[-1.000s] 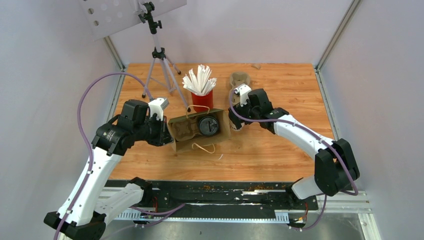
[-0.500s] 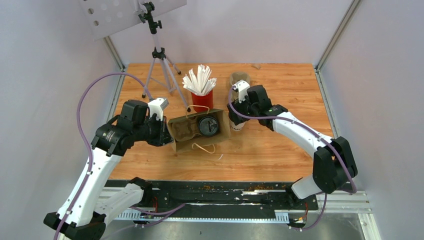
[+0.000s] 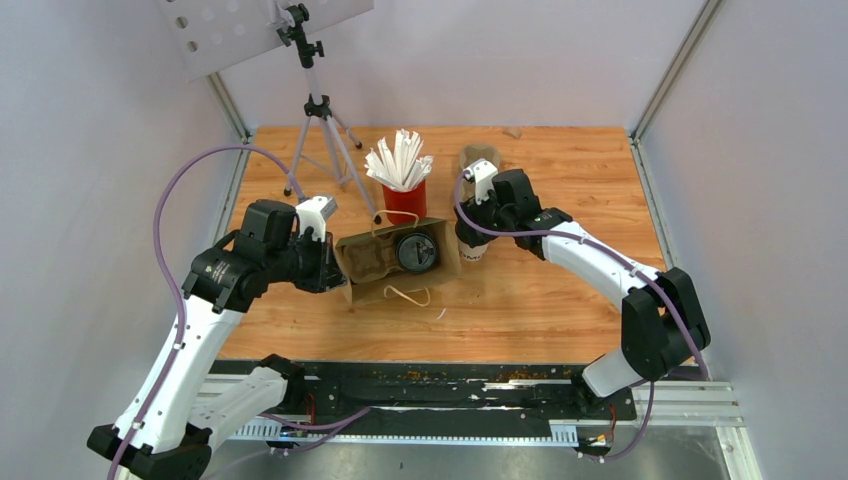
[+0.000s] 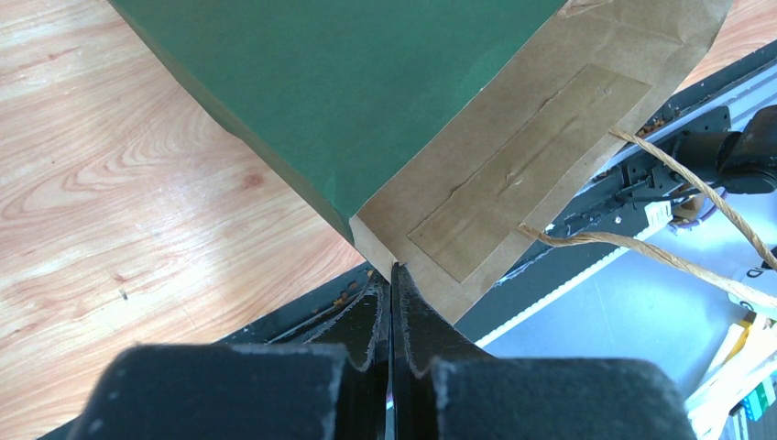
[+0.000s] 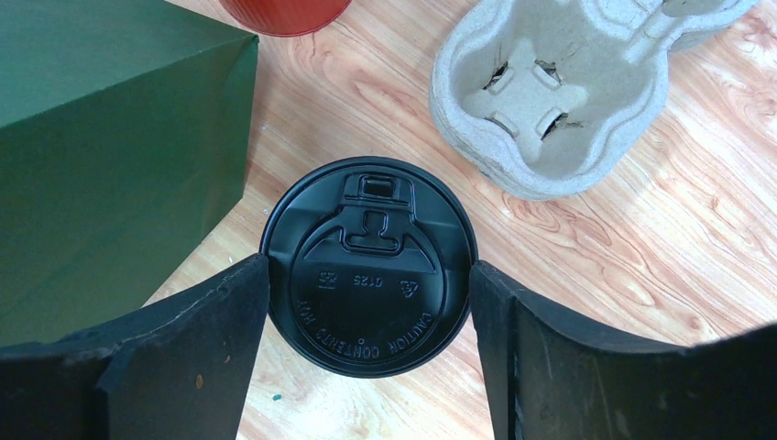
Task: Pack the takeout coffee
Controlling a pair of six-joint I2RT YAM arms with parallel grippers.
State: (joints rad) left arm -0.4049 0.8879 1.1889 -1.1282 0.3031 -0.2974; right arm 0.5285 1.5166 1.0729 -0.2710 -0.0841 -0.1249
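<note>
One lidded cup (image 3: 416, 251) sits inside the paper bag (image 3: 385, 265). The second cup (image 5: 366, 266) stands on the table (image 3: 560, 290) just beside the bag's right wall. The left gripper (image 4: 392, 275) is pressed together, pinching the bag's rim corner. The right gripper (image 5: 366, 277) has its jaws spread either side of the second cup's lid, pads at the rim; can't tell if they bear on it yet. Risks: a hold on the lid only could pop it off on the lift. The bag-side finger is close to the bag and could snag the wall. If the left pinch slips, the mouth sags.
</note>
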